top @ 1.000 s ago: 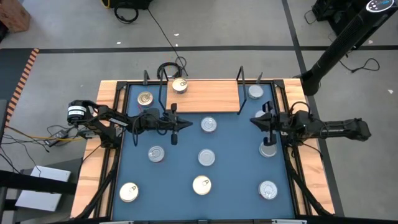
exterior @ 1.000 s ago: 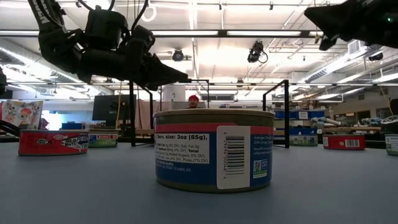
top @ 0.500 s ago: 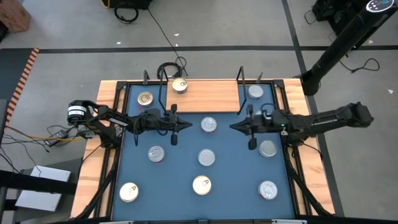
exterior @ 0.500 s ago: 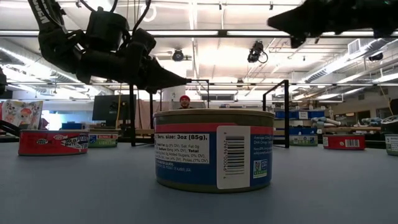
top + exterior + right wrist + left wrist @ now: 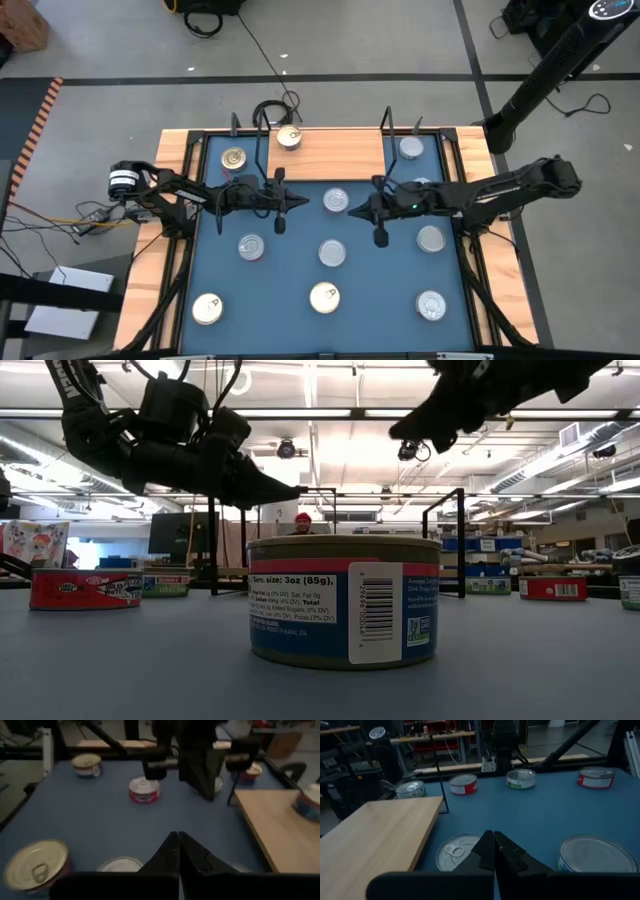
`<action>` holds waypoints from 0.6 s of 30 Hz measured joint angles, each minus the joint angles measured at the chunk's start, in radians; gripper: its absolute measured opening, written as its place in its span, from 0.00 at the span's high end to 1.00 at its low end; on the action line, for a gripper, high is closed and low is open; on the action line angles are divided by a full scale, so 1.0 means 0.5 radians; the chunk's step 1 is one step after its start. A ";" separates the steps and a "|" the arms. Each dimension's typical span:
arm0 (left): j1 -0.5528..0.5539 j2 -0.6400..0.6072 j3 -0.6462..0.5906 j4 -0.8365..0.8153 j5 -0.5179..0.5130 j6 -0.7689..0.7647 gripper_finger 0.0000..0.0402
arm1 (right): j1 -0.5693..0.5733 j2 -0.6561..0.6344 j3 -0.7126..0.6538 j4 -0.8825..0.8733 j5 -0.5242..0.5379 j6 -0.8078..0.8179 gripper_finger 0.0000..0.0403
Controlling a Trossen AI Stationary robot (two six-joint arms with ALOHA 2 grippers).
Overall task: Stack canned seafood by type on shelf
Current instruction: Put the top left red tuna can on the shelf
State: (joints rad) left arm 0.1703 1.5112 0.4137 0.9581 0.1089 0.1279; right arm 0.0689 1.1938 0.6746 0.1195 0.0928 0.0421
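We are hovering our pinched-shut, empty right gripper just beside the silver-topped can, nearer it than the shut left gripper on its other side.

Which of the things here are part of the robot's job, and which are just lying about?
Part of the job: the cans, the shelf, the left pincer and the right pincer, both shut and empty.

Just lying about: cables behind the table.
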 joint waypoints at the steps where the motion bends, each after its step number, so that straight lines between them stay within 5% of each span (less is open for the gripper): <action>1: -0.001 0.000 0.000 0.011 -0.003 0.007 1.00 | 0.000 0.031 0.000 0.020 0.034 0.024 0.99; 18: -0.001 0.000 0.000 0.030 -0.028 0.017 1.00 | -0.024 0.537 0.323 -0.159 0.321 0.068 0.80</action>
State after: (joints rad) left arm 0.1699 1.5112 0.4137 0.9733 0.0952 0.1363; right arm 0.0570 1.4624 0.8363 0.0400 0.2533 0.0761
